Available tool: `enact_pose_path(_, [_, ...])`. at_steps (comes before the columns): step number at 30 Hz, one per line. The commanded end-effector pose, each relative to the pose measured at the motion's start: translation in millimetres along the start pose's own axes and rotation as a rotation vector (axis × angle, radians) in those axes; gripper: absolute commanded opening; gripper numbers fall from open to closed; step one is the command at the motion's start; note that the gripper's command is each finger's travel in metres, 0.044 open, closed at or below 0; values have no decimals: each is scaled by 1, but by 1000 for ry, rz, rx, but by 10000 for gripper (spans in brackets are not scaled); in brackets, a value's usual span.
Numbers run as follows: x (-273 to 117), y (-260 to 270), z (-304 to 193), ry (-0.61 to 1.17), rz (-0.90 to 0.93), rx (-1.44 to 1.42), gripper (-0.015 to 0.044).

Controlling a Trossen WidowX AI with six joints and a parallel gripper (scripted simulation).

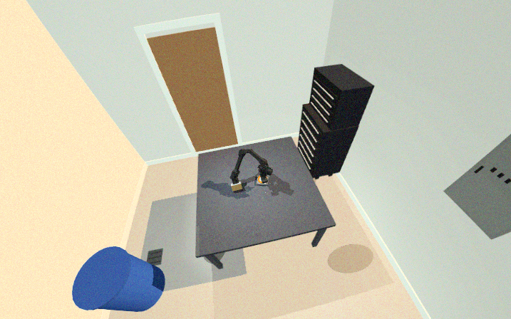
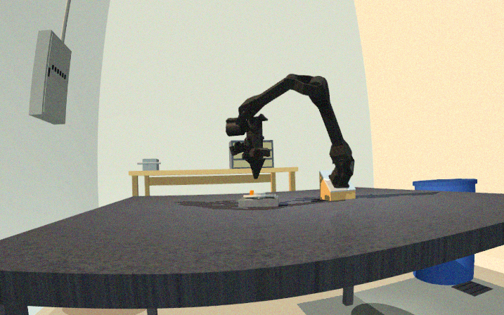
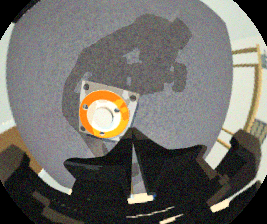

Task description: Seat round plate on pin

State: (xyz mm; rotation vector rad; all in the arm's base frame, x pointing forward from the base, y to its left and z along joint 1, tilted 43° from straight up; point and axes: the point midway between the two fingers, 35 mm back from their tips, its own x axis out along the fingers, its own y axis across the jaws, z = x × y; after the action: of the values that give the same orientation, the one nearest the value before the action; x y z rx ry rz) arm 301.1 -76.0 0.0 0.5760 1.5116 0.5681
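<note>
The plate (image 2: 259,195) lies tilted on its base (image 2: 258,202) mid-counter; the empty fingers (image 2: 256,175), pressed together, hang just above. Pushing off-centre risks jamming it harder against the pin instead of rotating it.

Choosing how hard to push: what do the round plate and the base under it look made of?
Round plate: orange ring with a pale centre, matte and unglossy, likely plastic. Base: flat grey square block, dull like painted metal or plastic; the look leaves it open. The gripper hangs shut above them.
</note>
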Motion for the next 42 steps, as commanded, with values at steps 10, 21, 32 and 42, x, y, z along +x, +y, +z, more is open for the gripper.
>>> enact_pose_path(10, [47,2,1,1,14,8,0])
enact_pose_path(21, [46,4,11,1,14,8,0])
enact_pose_path(32, [47,8,25,0,15,7,0])
enact_pose_path(42, [47,16,35,0,15,7,0])
